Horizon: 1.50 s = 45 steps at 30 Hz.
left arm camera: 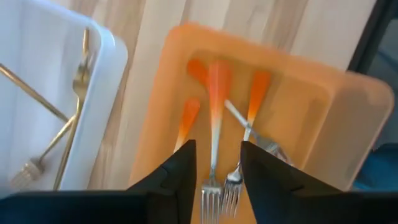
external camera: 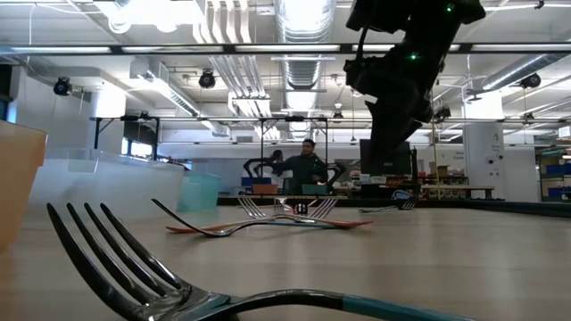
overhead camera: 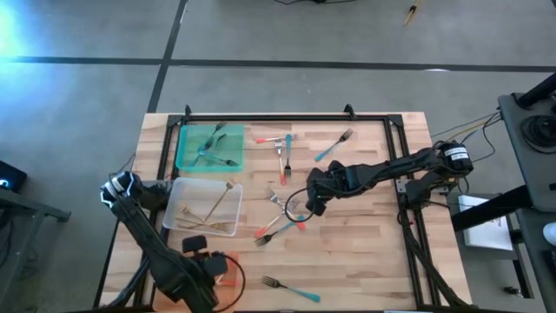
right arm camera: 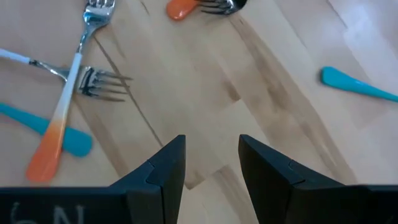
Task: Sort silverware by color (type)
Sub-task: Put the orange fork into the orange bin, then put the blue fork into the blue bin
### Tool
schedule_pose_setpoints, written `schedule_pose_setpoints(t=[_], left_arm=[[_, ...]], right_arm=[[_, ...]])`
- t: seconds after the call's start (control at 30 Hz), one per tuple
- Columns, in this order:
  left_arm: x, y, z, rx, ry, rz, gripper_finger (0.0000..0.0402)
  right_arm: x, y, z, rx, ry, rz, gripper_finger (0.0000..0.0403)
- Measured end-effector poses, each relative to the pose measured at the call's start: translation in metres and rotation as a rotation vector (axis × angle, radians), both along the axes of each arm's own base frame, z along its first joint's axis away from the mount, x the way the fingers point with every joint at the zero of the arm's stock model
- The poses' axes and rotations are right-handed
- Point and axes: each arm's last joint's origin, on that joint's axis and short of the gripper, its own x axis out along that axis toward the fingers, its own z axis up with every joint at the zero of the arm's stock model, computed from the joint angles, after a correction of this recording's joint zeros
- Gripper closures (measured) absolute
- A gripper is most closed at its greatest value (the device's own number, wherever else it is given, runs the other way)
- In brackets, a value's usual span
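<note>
The left gripper (left arm camera: 214, 177) hangs over the flat orange rectangular tray (left arm camera: 348, 106) at the wooden table's (overhead camera: 365, 261) front left corner, fingers apart around an orange-handled fork (left arm camera: 214, 118) lying with others inside, apparently just let go there so the colours stay together. The right gripper (right arm camera: 211, 165) hovers open above bare wood near the table's middle, beside the unsorted teal- and orange-handled forks (overhead camera: 282, 217), probably lining up a pick. The clear tray (overhead camera: 178, 217) holds gold forks (overhead camera: 217, 209); the green tray (overhead camera: 187, 156) toward the back left holds what look like teal forks.
</note>
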Motion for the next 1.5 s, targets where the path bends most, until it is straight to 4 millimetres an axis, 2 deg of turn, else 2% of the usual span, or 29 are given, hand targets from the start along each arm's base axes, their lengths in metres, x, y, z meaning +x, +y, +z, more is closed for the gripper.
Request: schedule_pose_setpoints(t=[0.13, 0.3, 0.47, 0.57, 0.67, 0.87, 1.07, 1.17, 1.37, 1.5], left_arm=[[0.002, 0.000, 0.006, 0.030, -0.065, -0.016, 0.0276], [0.011, 0.003, 0.017, 0.201, -0.290, -0.072, 0.0263], [0.017, 0.009, 0.025, 0.476, -0.585, -0.041, 0.0260], [0.020, 0.014, 0.026, 0.591, -0.659, -0.044, 0.0260], [0.023, 0.026, 0.024, 0.674, -0.654, -0.041, 0.0260], [0.032, 0.070, 0.004, 0.730, -0.509, 0.019, 0.0260], [0.041, 0.123, -0.019, 0.713, -0.397, 0.049, 0.0260], [0.045, 0.148, -0.032, 0.654, -0.363, -0.015, 0.0260], [0.056, 0.198, -0.054, 0.518, -0.425, -0.175, 0.0260], [0.062, 0.233, -0.063, 0.467, -0.540, -0.133, 0.0260]], right_arm=[[-0.003, 0.000, 0.001, 0.001, 0.039, 0.002, 0.0264], [-0.013, 0.001, -0.002, 0.065, 0.144, 0.003, 0.0264], [-0.014, 0.026, -0.010, 0.188, 0.167, 0.078, 0.0264], [-0.019, 0.043, -0.010, 0.139, 0.189, 0.139, 0.0264], [-0.024, 0.050, -0.006, 0.059, 0.184, 0.125, 0.0264], [-0.028, 0.039, -0.004, -0.003, 0.214, 0.035, 0.0264], [-0.024, 0.013, -0.004, -0.003, 0.223, -0.034, 0.0264], [-0.023, -0.002, -0.004, -0.008, 0.233, -0.052, 0.0264], [-0.021, -0.033, -0.003, -0.086, 0.229, -0.097, 0.0264], [-0.020, -0.057, -0.002, -0.168, 0.229, -0.113, 0.0264]])
